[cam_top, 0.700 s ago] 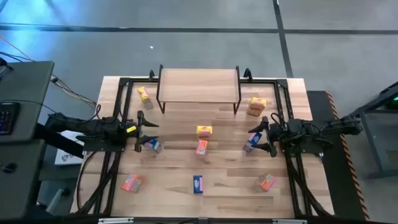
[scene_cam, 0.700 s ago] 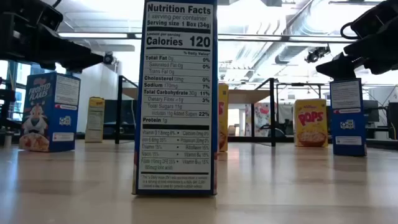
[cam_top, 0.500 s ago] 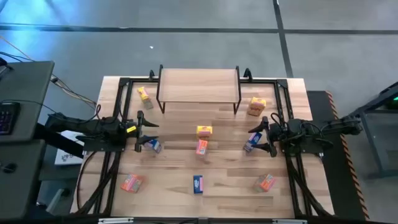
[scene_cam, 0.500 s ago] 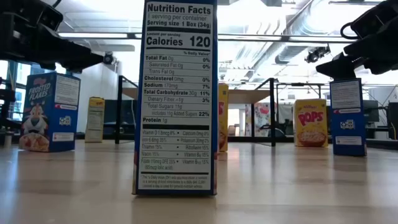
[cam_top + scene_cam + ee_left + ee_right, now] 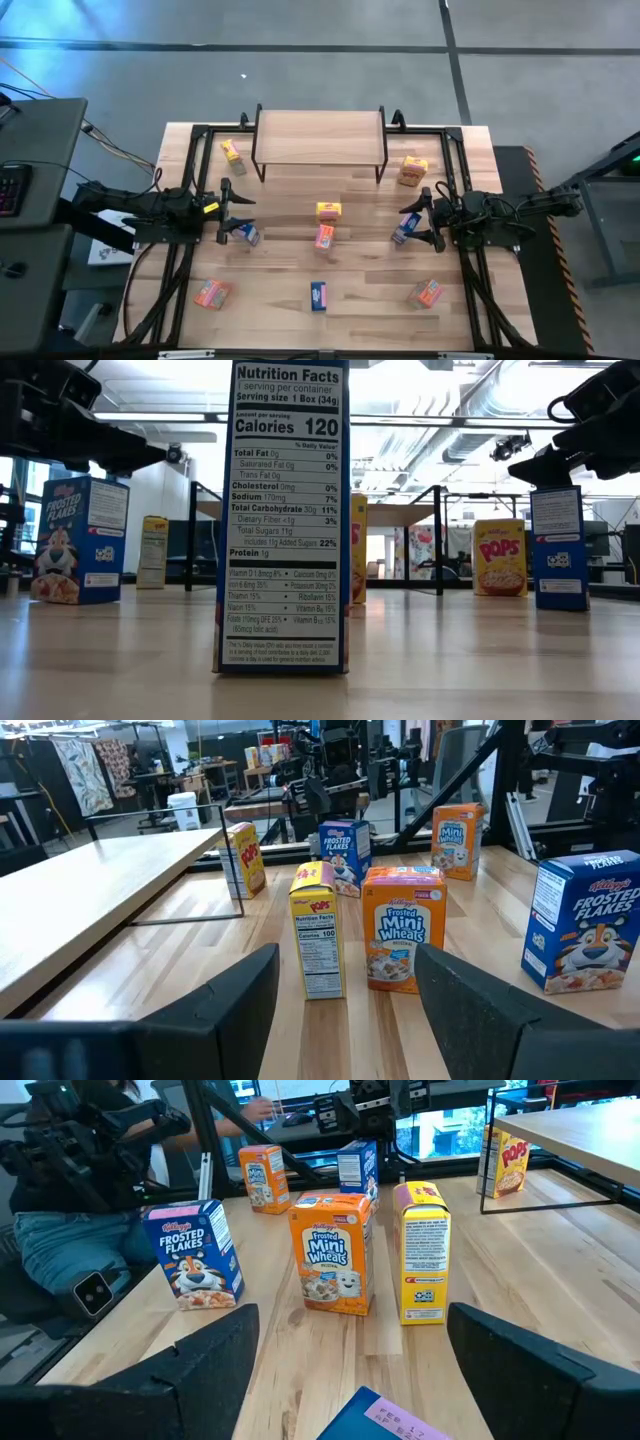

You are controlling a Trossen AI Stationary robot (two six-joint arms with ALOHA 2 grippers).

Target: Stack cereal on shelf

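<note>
**A:** Where do the two arms stand?

**B:** The left gripper point(image 5: 243, 212) hangs over the left side of the table point(image 5: 290, 310), its fingers spread apart with nothing between them. A blue Frosted Flakes box point(image 5: 249, 235) stands just beside it, towards the front edge. In the left wrist view that box point(image 5: 583, 923) is out of sight.

**A:** And the right one?

**B:** The right gripper point(image 5: 419, 218) is over the right side, fingers point(image 5: 525, 1352) wide apart. Another blue Frosted Flakes box point(image 5: 406, 227) is right at the fingertips, and the right wrist view shows its top edge point(image 5: 385, 1418) low between the fingers. Whether they touch it I cannot tell.

**A:** The shelf?

**B:** The shelf point(image 5: 318, 135) stands at the back middle of the table, its wooden top bare. A yellow Pops box point(image 5: 232, 152) stands near its left legs, another yellow box point(image 5: 413, 170) near its right end.

**A:** The rest of the cereal?

**B:** In the middle a yellow Pops box point(image 5: 328, 210) and an orange Frosted Mini Wheats box point(image 5: 324, 236) stand just beside each other. Along the front edge lie an orange box on the left point(image 5: 212, 293), a blue box in the centre point(image 5: 318, 295) and an orange box on the right point(image 5: 426, 292). In the low view the centre blue box point(image 5: 286, 520) fills the foreground, its nutrition panel facing the camera.
</note>
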